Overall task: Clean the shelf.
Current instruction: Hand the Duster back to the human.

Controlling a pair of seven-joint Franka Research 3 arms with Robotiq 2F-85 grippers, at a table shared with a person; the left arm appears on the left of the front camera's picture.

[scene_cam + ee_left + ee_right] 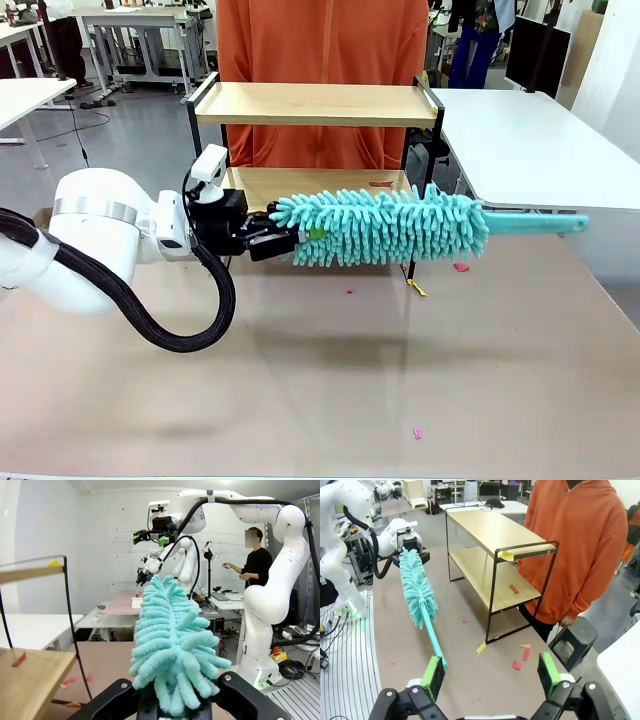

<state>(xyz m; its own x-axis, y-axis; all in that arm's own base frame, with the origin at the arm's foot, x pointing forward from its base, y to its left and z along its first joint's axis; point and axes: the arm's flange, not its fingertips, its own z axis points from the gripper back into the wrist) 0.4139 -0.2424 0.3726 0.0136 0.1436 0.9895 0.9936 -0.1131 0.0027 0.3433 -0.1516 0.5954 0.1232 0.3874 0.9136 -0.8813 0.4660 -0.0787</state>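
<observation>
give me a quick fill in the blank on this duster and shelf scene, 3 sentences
1. The left gripper is shut on the fluffy end of the ____ duster.
2. The right gripper has its fingers ____, holding nothing.
3. A small red scrap lies on the ____ board of the shelf.

Missing words: teal; open; lower

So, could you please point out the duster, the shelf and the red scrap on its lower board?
duster [385, 228], front view, fluffy head.
shelf [310, 104], front view, top board.
red scrap [513, 588], right wrist view, its middle.
</observation>
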